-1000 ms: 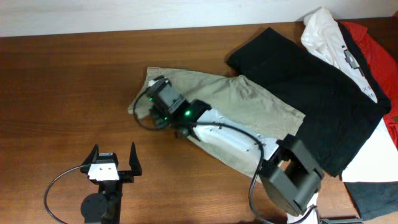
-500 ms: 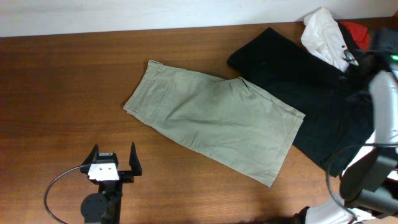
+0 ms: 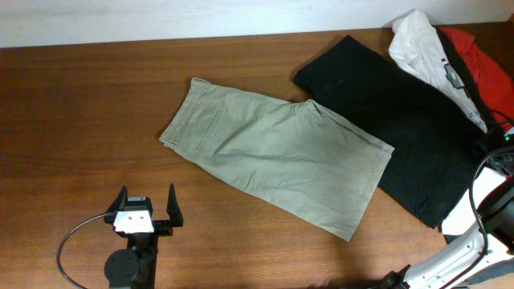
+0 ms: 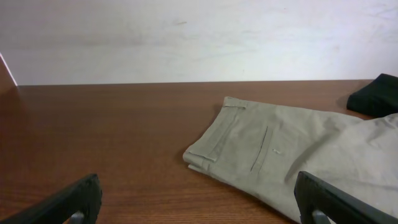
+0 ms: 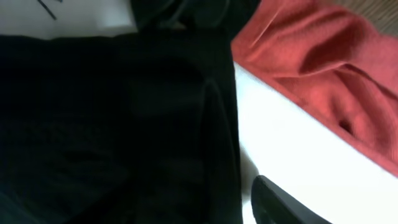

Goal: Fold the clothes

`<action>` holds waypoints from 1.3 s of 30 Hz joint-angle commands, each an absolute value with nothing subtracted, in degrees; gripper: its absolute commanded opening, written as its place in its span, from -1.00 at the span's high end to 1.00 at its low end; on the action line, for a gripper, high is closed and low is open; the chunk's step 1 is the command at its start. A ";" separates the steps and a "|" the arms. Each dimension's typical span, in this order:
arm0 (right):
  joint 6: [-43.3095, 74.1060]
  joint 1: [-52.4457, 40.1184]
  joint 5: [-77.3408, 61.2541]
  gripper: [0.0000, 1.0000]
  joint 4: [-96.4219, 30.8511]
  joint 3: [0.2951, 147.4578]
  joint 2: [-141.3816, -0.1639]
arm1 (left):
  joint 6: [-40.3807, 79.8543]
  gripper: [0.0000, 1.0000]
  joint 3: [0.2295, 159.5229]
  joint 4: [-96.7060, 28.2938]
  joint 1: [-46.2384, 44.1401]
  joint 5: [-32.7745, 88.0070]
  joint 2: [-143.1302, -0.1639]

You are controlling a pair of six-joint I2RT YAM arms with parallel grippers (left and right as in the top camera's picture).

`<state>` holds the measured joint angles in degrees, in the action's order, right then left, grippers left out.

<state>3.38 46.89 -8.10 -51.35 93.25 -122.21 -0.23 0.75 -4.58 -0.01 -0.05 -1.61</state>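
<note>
Khaki shorts (image 3: 277,160) lie flat and spread out in the middle of the table, waistband to the left; they also show in the left wrist view (image 4: 298,149). A black garment (image 3: 401,120) lies spread to their right, its edge under the shorts' leg end. My left gripper (image 3: 147,197) is open and empty, resting near the front edge, apart from the shorts. My right arm (image 3: 491,193) is at the far right edge. My right gripper (image 5: 205,202) hovers over black cloth (image 5: 124,124); one finger shows well off centre, the cloth's edge between the jaws.
A white shirt (image 3: 422,44) and a red garment (image 3: 482,60) are piled at the back right corner. The right wrist view shows red cloth (image 5: 311,68) and white cloth (image 5: 292,143) beside the black. A white wall (image 4: 186,37) backs the table.
My right arm has left the shorts' waistband and swung to the far right edge over the pile. The shorts now lie uncovered. The left arm has not moved.
</note>
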 commanded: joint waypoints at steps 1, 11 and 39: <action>3.44 46.78 -8.45 0.28 -50.81 93.01 -122.56 | -0.91 -0.98 0.54 -4.80 -0.34 0.14 -1.43; 9.98 47.03 -3.27 0.92 -48.58 94.00 -106.50 | -0.91 -0.98 0.54 -4.80 -0.34 0.14 -1.43; 10.52 5.02 -9.69 -0.97 -57.41 93.58 -94.28 | -0.69 -0.98 0.58 -2.33 -0.34 10.76 -1.43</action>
